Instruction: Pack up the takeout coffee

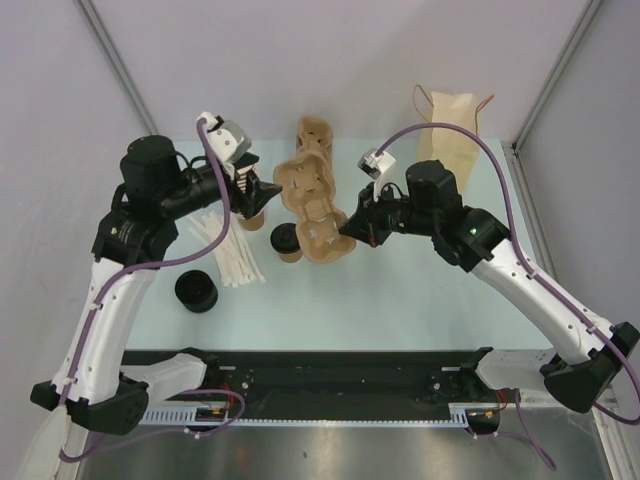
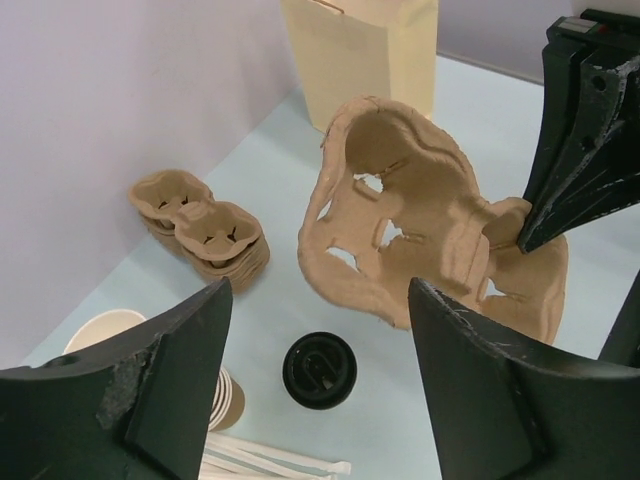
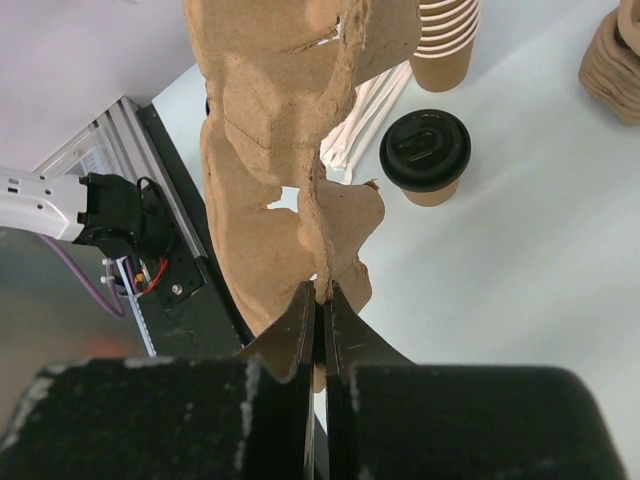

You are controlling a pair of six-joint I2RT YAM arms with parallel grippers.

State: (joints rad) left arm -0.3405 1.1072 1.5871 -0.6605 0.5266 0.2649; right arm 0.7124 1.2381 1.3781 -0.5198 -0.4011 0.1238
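The coffee [image 1: 285,240] stands upright on the bench [image 1: 400,300], lid on, a little left of the middle, between the white stirrers [image 1: 237,257] and the tray [image 1: 318,205]. The tray is tipped up almost on edge, its near end well above the cup. Its low end is clear of the bench. The right gripper [image 3: 322,296] is clenched on a thin flap of the tray's rim, jaws pressed flat on the pulp. The left gripper [image 2: 315,300] is held nearly level at the tray's upper end, jaws spread wide with nothing in them. The cup stack [image 2: 105,330] sits well below its fingers. Spare trays [image 2: 200,230] and the bag [image 2: 360,60] lie toward the far edge.

To my eye the tray wants passing to the left gripper first, up in the air. A pinch on one flap may let it swing or tear if hurried. The left gripper should close on the tray's upper rim before the right lets go.
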